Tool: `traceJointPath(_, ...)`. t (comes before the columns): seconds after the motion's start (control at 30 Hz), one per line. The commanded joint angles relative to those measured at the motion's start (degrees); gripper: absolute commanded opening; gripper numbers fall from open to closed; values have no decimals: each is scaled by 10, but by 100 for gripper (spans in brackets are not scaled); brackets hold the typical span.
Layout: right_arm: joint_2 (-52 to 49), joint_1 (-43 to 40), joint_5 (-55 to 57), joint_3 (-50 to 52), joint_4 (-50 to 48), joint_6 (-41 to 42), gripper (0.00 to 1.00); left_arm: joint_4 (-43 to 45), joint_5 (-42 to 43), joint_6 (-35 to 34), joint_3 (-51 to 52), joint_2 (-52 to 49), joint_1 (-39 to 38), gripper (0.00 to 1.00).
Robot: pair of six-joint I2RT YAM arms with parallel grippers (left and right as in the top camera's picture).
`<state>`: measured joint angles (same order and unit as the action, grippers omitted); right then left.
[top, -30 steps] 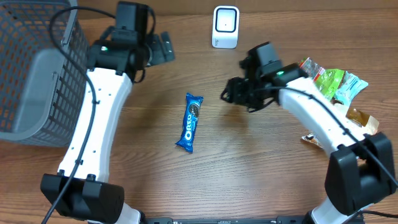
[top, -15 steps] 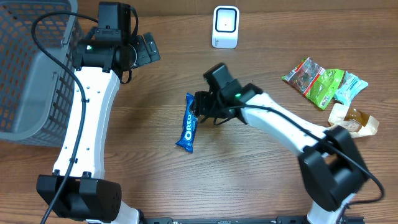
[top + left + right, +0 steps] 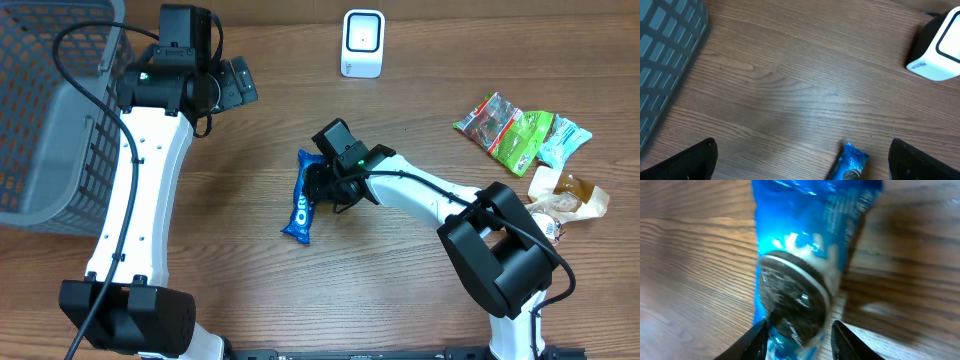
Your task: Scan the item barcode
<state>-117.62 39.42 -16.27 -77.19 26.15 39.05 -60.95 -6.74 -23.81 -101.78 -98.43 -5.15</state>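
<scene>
R gripper (image 3: pixel 320 186) down at Oreo pack (image 3: pixel 299 214) (image 3: pixel 805 255), mid-table. Fingers (image 3: pixel 756 341) straddle pack's upper part, one each side, gap narrow. Firm clamp or not: can't tell. Pack lies on wood table (image 3: pixel 250 290), long axis roughly toward scanner (image 3: pixel 362 43), well apart from it. L gripper (image 3: pixel 238 86) wide open, empty, hovering betw basket (image 3: pixel 40 130) & scanner.
</scene>
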Motion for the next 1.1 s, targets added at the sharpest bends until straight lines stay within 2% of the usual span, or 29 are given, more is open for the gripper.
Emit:
traceJointPath(0.0,-8,3,-3,3,-17,2,43,-1,-7,-6,-3,-6,-1,100)
traceJointPath(0.13,-22,3,-5,3,-33,18,43,-2,-7,-6,-3,-6,-1,100)
traceJointPath(0.23,-28,3,-5,3,-33,28,36,-6,-8,-6,-3,-6,-1,100)
traceJointPath(0.27,-28,3,-5,3,-33,30,31,-8,-7,-6,-3,-6,-1,100)
traceJointPath(0.37,-28,3,-8,3,-29,30,6,-10,-7,-6,-3,-6,-1,100)
traceJointPath(0.4,-28,3,-15,3,-28,29,4,-10,-7,-6,-3,-6,-1,100)
traceJointPath(0.47,-28,3,-44,3,-25,20,4,-11,-7,-6,-3,-6,-1,100)
traceJointPath(0.53,-24,-6,-119,1,-35,-16,4,-15,-8,-6,-3,-6,-1,100)
traceJointPath(0.63,-12,-42,-285,-16,-28,-94,4,-15,-8,-6,-3,-6,-1,100)
traceJointPath(0.73,9,-97,-458,-21,-20,-126,4,-15,-7,-6,-3,-6,-1,100)
traceJointPath(0.9,29,-193,-715,-21,-42,-118,4,-14,-7,-6,-3,-6,-1,100)
traceJointPath(1.07,30,-252,-737,-21,-38,-73,4,-14,-7,-6,-3,-6,-1,100)
